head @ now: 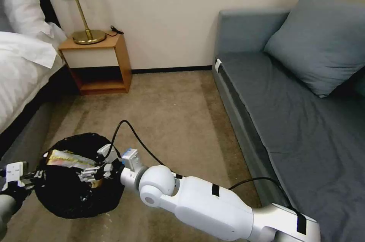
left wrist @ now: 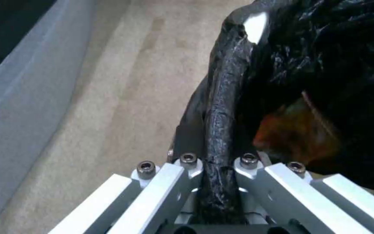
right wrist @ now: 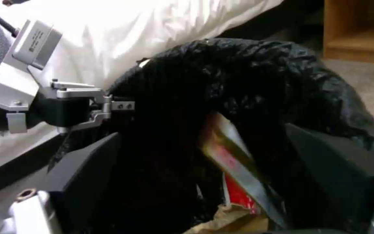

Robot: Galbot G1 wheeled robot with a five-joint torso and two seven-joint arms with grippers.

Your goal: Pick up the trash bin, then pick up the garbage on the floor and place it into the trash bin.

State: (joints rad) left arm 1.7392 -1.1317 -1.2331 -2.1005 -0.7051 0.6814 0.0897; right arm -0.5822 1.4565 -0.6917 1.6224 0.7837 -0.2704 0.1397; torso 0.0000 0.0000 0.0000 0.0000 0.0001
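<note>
The trash bin (head: 76, 196), lined with a glossy black bag, hangs low at the left above the carpet. My left gripper (head: 36, 175) is shut on its rim (left wrist: 221, 97); the right wrist view shows the left gripper (right wrist: 124, 105) clamped there too. My right gripper (head: 89, 173) hovers over the bin's mouth, open, with its dark fingers (right wrist: 87, 169) wide apart. Between them a gold-white wrapper (right wrist: 228, 152) leans inside the bag, touching neither finger; it also shows in the head view (head: 66, 158). Below it lie a red-white wrapper (right wrist: 239, 195) and a tan paper pouch (right wrist: 226, 221).
A bed (head: 19, 71) with white linen runs along the left. A wooden nightstand (head: 99, 63) with a brass lamp (head: 87, 33) stands by the wall. A grey sofa (head: 296, 120) with a cushion (head: 319, 44) lines the right. Bare carpet (head: 178, 120) lies between them.
</note>
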